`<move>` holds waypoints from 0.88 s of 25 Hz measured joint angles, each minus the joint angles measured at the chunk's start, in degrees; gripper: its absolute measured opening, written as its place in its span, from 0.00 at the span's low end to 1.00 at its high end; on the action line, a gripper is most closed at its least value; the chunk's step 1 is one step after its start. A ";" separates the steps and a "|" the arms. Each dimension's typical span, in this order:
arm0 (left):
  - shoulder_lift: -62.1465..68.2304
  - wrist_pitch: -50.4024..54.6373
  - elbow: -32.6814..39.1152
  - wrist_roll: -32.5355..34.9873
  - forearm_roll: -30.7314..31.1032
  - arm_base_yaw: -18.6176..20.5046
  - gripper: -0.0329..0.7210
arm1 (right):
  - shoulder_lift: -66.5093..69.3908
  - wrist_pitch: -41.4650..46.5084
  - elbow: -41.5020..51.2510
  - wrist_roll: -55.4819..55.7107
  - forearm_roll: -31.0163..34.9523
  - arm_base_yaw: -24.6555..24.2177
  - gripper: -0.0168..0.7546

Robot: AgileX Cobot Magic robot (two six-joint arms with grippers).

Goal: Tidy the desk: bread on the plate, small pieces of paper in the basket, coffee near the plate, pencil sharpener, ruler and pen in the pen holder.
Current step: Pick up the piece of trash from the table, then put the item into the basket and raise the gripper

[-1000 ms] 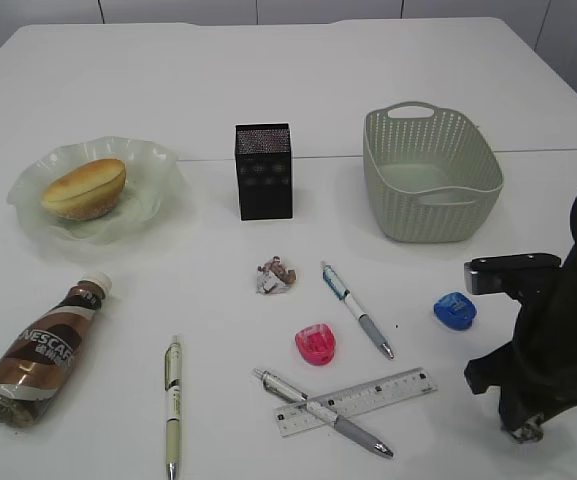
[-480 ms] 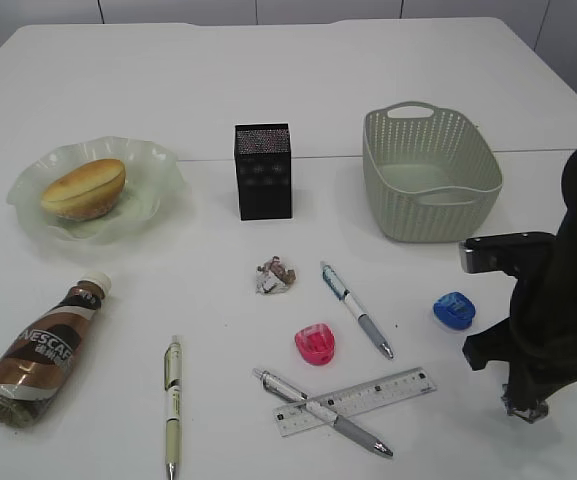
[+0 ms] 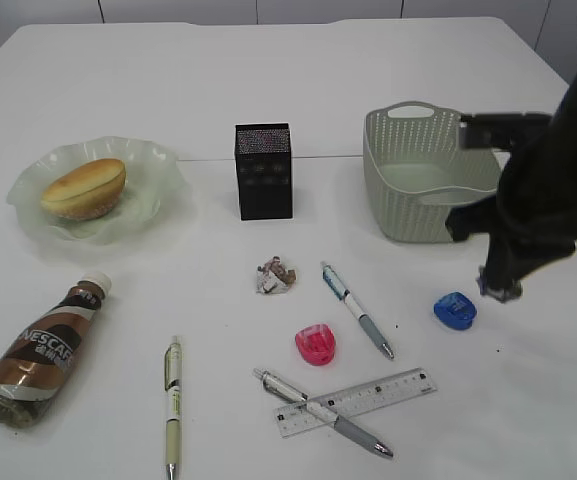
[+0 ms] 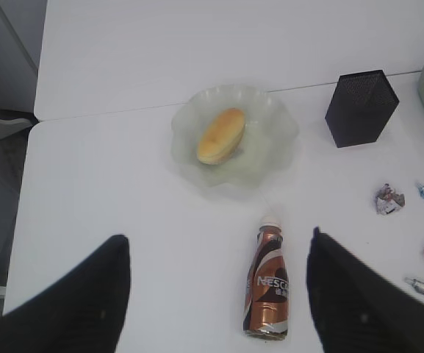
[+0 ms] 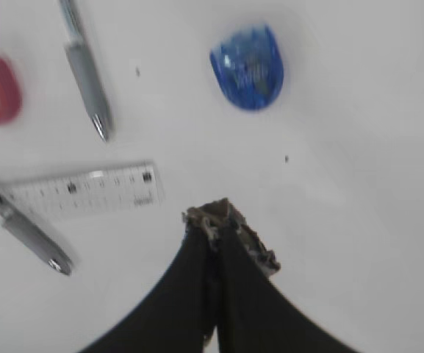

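Bread [image 3: 84, 187] lies on the green plate [image 3: 153, 205], far to the left of my right claw [image 3: 498, 290], and beyond my left claw [image 4: 215, 294] in the left wrist view. My right claw hangs above the counter [image 3: 268, 80] with its two jaws pressed together; I see something small and grey-brown pinched at the tips in the right wrist view, but I cannot tell what it is. The blue pencil sharpener [image 5: 248, 68] lies on the counter just ahead of this claw, not touching it. The ruler [image 5: 87, 190] is to its left, with one pen [image 5: 26, 229] across it and another pen [image 5: 85, 68] further ahead. The basket [image 3: 428, 175] stands just behind the right claw. One paper wad [image 3: 275, 276] and the pink sharpener [image 3: 316, 344] are well to its left. My left claw is spread wide and holds nothing; the coffee [image 4: 267, 285] lies on its side between its fingers [image 4: 79, 298]. The pen holder [image 4: 361, 107] stands ahead and to the right.
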 joint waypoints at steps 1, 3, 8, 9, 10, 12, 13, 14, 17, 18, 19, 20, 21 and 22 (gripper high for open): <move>0.00 0.00 0.00 0.00 0.00 0.00 0.76 | 0.00 0.02 -2.03 0.00 0.00 0.00 0.01; 0.00 0.00 0.00 0.00 0.00 0.00 0.75 | 0.29 0.02 -7.35 0.00 -0.72 0.00 0.01; 0.00 0.00 0.00 0.00 0.00 0.00 0.75 | 5.46 0.24 -21.60 0.57 -3.22 0.00 0.01; 0.00 0.00 0.00 0.00 0.00 0.00 0.75 | 6.81 0.32 -24.64 0.70 -3.61 0.00 0.01; 0.00 0.00 0.00 0.00 -0.12 0.00 0.75 | 8.50 0.36 -27.63 0.83 -3.88 0.00 0.01; 0.00 0.00 0.00 0.00 -0.62 0.00 0.75 | 12.20 0.47 -32.97 1.19 -5.24 0.00 0.01; 0.00 0.00 0.00 0.00 -0.84 0.00 0.75 | 14.18 0.50 -36.17 1.28 -6.01 0.00 0.01; 0.00 0.00 0.00 0.00 -1.41 0.00 0.75 | 15.90 0.50 -38.29 1.41 -6.63 0.00 0.01; 0.00 0.00 0.00 0.00 -2.98 0.00 0.74 | 21.55 0.84 -44.30 1.78 -8.04 0.00 0.01; 0.00 0.00 0.00 0.00 -3.36 0.00 0.74 | 23.34 1.09 -45.88 1.87 -8.17 0.00 0.01; 0.00 0.00 0.00 0.00 -3.71 0.00 0.74 | 24.99 1.07 -46.97 1.87 -8.31 0.00 0.01; 0.00 0.00 0.00 0.00 -3.75 0.00 0.74 | 26.18 1.07 -47.97 1.87 -8.30 0.00 0.01; 0.00 0.00 0.00 0.00 -3.89 0.00 0.74 | 27.43 1.07 -48.70 1.90 -8.30 0.00 0.01; 0.00 0.00 0.00 0.00 -3.88 0.00 0.73 | 28.56 1.07 -49.19 1.90 -8.30 0.00 0.02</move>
